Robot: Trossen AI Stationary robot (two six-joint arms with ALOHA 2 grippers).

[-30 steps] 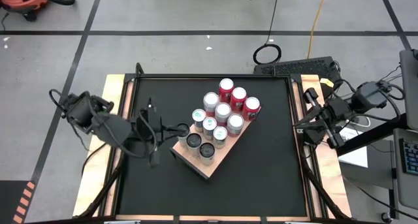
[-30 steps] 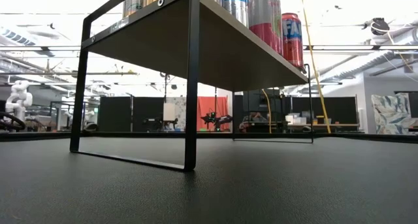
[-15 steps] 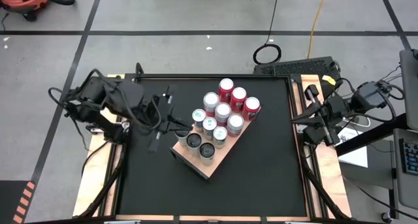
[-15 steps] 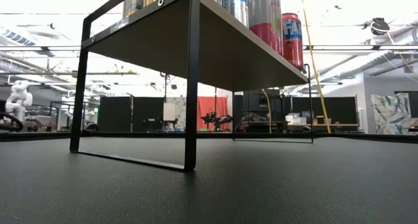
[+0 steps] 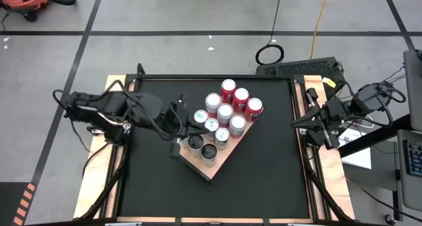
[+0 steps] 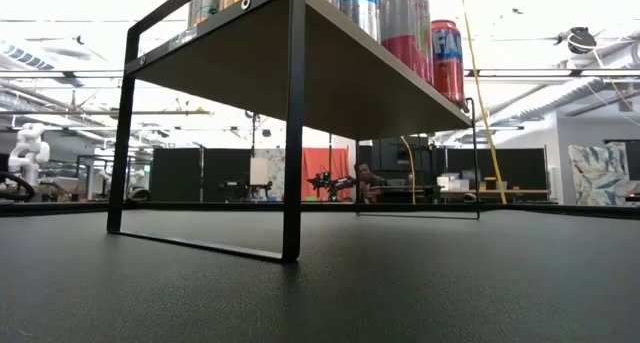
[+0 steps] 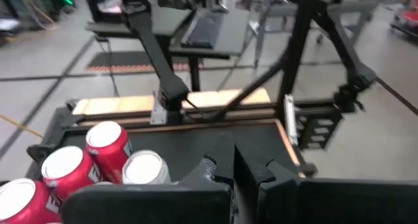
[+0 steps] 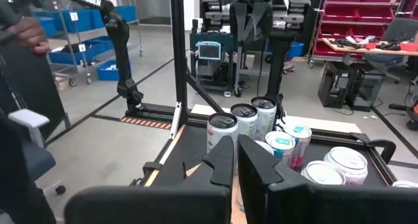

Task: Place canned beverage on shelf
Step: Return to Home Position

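Note:
The shelf [image 5: 198, 161] is a tan wooden board on black metal legs [image 6: 292, 133], standing askew in the middle of the black table. Several cans stand upright on it: red ones [image 5: 241, 97] at its far end, silver ones [image 5: 225, 113] in the middle, dark-topped ones [image 5: 196, 142] at its near left corner. My left gripper [image 5: 192, 119] [image 7: 234, 164] is shut on nothing and hovers by the shelf's left edge, above the cans there. My right gripper [image 5: 300, 122] [image 8: 235, 157] waits shut at the table's right edge, pointing level at the shelf.
Bare black tabletop [image 5: 264, 180] lies right of the shelf and toward the near edge. A raised frame [image 5: 300, 94] runs along the table's sides. In the low view the shelf's underside [image 6: 330, 73] spans open room between its legs.
My left arm has swung about and stretched out. Its shut gripper has gone from beside the shelf's near left corner a little toward the far edge and the shelf's cans. The cans and the shelf have stayed put.

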